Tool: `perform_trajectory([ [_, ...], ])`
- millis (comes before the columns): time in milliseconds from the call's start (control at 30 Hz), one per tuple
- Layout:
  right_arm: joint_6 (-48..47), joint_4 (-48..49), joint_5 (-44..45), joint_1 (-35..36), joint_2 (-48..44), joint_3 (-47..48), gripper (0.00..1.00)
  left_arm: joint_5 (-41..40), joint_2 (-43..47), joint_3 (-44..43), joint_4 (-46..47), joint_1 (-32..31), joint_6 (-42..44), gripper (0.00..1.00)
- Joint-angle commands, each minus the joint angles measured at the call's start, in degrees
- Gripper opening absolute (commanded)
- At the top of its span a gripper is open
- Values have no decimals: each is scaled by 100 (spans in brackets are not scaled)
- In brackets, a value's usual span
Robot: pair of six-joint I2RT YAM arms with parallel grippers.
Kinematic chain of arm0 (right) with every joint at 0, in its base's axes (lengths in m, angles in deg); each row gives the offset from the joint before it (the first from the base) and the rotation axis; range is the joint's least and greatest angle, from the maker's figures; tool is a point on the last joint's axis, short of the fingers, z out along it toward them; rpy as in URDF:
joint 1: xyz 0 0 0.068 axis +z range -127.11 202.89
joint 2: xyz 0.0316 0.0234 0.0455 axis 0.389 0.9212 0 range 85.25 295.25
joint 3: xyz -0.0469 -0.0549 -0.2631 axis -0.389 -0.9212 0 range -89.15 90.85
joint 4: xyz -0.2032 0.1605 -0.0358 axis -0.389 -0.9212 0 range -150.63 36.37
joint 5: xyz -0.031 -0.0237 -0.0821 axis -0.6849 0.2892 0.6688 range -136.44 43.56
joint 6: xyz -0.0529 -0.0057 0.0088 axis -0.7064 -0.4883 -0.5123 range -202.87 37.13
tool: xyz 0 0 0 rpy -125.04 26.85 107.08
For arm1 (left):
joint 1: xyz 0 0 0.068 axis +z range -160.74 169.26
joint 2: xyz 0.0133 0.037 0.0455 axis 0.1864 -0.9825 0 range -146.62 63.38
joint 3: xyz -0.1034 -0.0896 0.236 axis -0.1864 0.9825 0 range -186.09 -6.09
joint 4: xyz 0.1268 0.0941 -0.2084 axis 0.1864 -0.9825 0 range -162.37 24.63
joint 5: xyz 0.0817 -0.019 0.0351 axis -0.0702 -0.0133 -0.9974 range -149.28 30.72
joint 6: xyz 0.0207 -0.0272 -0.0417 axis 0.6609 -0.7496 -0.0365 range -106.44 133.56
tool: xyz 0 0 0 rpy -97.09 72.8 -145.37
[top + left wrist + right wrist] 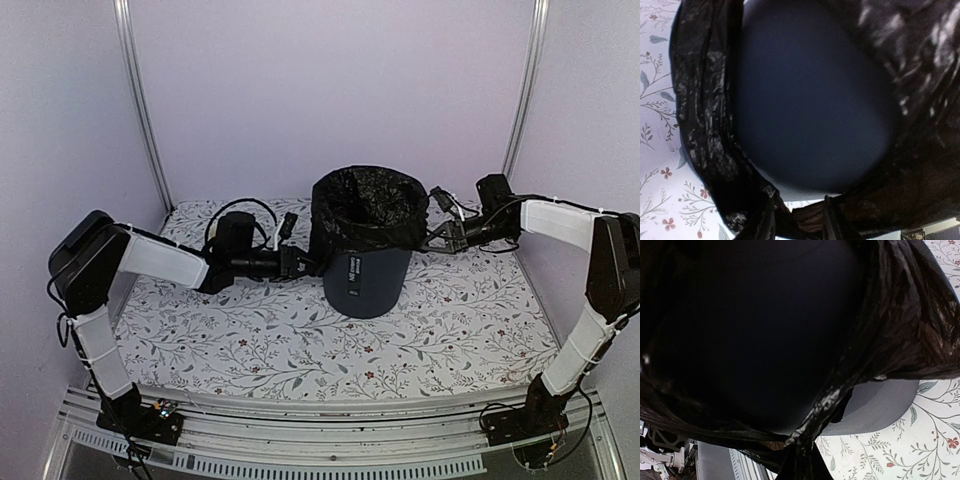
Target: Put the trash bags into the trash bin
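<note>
The trash bin (367, 285) stands upright, mouth up, trash bag (345, 225) draped over it; right gripper (434, 238) pinches the bag, left gripper (305, 262) partly open.

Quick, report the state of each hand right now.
Left hand: at the trash bag edge; partly open.
Right hand: closed, holding the trash bag's edge.

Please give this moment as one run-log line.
trash bag: lining trash bin, over rim | right jaws: shut on bag edge | left jaws: partly open
</note>
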Motion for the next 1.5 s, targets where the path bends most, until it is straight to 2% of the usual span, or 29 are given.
perform_trajectory([
  [0, -109, 207, 389, 33, 233, -157, 4, -107, -257, 162, 343, -39, 7, 33],
  [67, -101, 222, 613, 31, 283, -214, 9, -122, -280, 227, 398, -23, 6, 33],
  [200, -126, 118, 782, 23, 201, -234, 39, -112, -74, 415, 389, 58, 41, 34],
  [267, -193, 61, 815, -20, -40, -305, 45, -90, 168, 515, 259, 118, 151, 36],
  [367, -329, 18, 600, -154, -488, -416, 49, -86, 609, 658, -19, 221, 445, 38],
  [500, -366, 11, 221, -329, -838, -356, 50, -54, 1028, 773, -204, 480, 610, 40],
  [633, -326, 10, -30, -362, -781, -143, 50, 113, 1053, 710, -51, 859, 423, 40],
  [733, -316, 34, 122, -367, -626, 151, 50, 194, 936, 461, 39, 1032, 320, 40],
  [867, -84, 40, 513, -363, -113, 583, 51, 158, 448, -79, 41, 1100, 230, 41],
  [1033, 1, -70, 138, -367, 545, 976, 51, 456, -322, -674, 319, 1000, -68, 40],
  [1200, 39, -67, 170, -365, 885, 948, 51, 487, -862, -905, 464, 745, -89, 40],
  [1467, 184, -359, 595, -364, 1805, 1072, 48, 418, -1681, -805, 867, 715, -412, 35],
])
